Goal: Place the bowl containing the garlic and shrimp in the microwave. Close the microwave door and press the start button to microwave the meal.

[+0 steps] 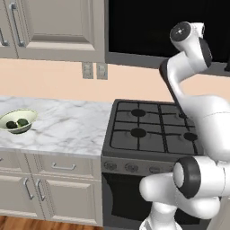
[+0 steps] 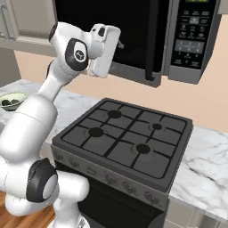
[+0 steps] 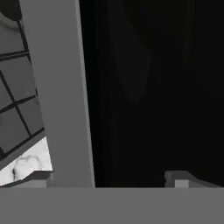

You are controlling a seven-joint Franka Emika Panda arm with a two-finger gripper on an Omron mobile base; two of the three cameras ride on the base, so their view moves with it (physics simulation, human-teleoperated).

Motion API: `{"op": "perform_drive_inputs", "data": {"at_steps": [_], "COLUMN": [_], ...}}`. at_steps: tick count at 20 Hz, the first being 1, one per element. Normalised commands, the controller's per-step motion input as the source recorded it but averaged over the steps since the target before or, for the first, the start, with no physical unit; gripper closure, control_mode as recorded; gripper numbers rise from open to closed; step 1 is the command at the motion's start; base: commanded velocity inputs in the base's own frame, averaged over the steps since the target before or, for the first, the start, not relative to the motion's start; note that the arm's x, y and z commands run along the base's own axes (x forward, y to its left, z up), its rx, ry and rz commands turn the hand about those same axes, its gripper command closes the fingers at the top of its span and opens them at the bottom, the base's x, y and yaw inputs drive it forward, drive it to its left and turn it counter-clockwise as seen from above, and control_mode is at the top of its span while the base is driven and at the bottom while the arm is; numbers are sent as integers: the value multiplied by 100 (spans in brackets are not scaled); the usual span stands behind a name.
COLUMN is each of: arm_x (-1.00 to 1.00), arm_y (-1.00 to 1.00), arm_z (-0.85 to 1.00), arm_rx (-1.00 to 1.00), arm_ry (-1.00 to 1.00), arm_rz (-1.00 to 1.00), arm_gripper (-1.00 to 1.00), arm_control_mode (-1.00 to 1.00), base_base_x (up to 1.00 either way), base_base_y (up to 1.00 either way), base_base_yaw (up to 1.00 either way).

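We hold our hand raised up against the microwave door point(image 2: 133, 31), the black glossy panel mounted above the stove point(image 2: 122, 142), with its long bar handle point(image 2: 152, 40) running down the right edge beside the control panel point(image 2: 191, 33). The door sits slightly ajar on the microwave point(image 2: 196, 71) as far as we can judge. In the hand view our gripper point(image 3: 107, 179) faces the dark door surface from very near, its two fingertips point(image 3: 177, 178) standing apart with nothing between them; the grey lower frame of the appliance crosses that view at a slant, with burner grates and a patch of marble behind it. Far off on the marble counter point(image 1: 67, 126), a pale bowl point(image 1: 17, 121) with dark green lumps rests alone.
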Motion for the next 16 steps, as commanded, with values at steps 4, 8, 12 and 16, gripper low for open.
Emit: {"op": "perform_drive_inputs", "data": {"at_steps": [4,8,12,16], "arm_x": [100,100,99,25], "arm_y": [-41,-33,-33,-44], "arm_z": [-4,-1,0,0], "arm_rx": [8,7,6,3], "arm_ry": [4,5,3,0], "arm_rz": [33,28,26,23], "arm_gripper": [-100,-100,-100,-100], "arm_control_mode": [-100,-100,-100,-100], "base_base_x": [0,0,0,0], "base_base_y": [0,0,0,0], "base_base_yaw": [0,0,0,0]}}
